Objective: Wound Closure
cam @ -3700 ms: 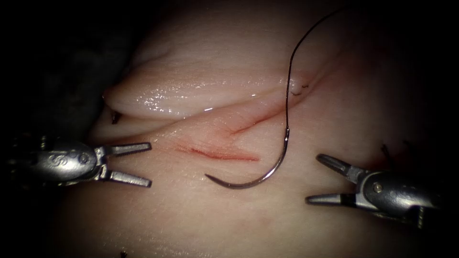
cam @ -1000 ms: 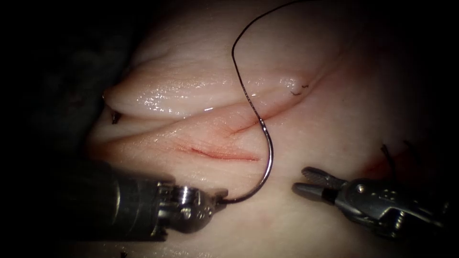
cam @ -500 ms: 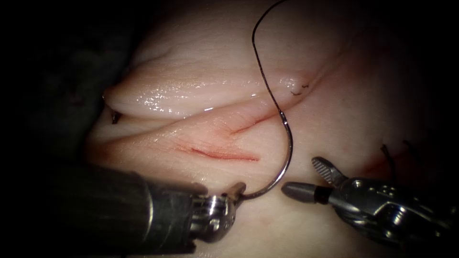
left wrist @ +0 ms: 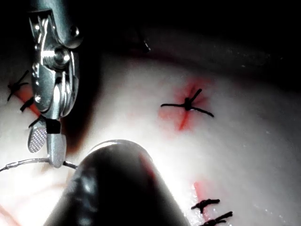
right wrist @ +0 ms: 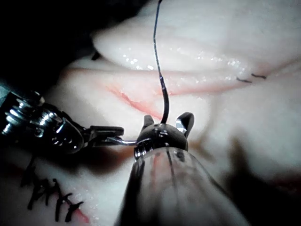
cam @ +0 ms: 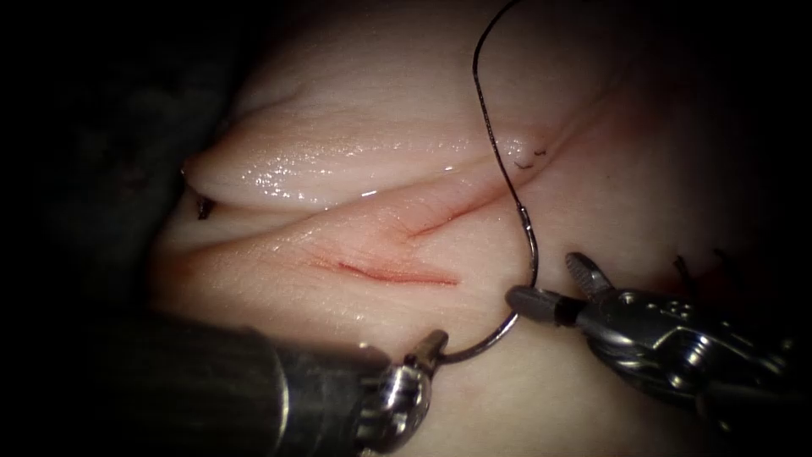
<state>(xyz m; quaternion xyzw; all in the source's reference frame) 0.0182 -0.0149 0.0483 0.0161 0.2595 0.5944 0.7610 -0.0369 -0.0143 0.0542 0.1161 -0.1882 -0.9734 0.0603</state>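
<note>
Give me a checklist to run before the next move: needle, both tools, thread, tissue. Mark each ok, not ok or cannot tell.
1. Left tool shut on the needle near its tip end: ok.
2. Needle clear of the tissue, lying above it right of the cut: ok.
3. Right tool open, its fingers astride the needle's mid-curve, nothing held yet: ok.
4. Thread runs from the needle's tail upward, no snag seen: ok.
5. Thread's far end: cannot tell.
</note>
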